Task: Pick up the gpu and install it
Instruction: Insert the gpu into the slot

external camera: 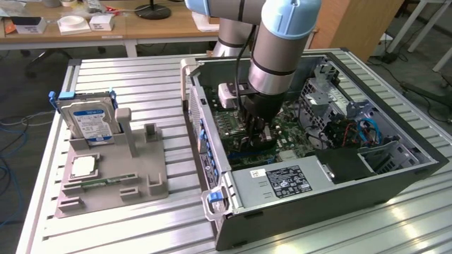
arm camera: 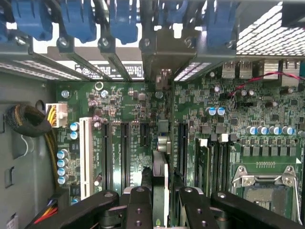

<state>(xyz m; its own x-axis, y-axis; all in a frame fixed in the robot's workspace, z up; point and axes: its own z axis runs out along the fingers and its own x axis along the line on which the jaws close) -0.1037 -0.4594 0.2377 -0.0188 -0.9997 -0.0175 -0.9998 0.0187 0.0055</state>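
Observation:
My gripper (external camera: 255,136) reaches down inside the open computer case (external camera: 395,174), over the green motherboard (external camera: 289,132). It is shut on the gpu (arm camera: 160,157), a thin card that appears edge-on between the two black fingers (arm camera: 142,202) in the wrist view. The card stands upright along the dark expansion slots (arm camera: 125,148), and its silvery metal bracket (arm camera: 164,59) meets the case's rear wall under the blue latches (arm camera: 123,19). From outside, the gpu (external camera: 249,143) is a dark sliver below the wrist. I cannot tell whether its lower edge is seated in a slot.
A grey fixture (external camera: 106,174) at the exterior view's left holds the silver hard drive (external camera: 88,121), a processor chip (external camera: 83,166) and a green memory stick (external camera: 99,183). The power supply (external camera: 279,182) lies close in front of the gripper. A white slot (arm camera: 86,157) and the processor socket (arm camera: 264,183) flank the card.

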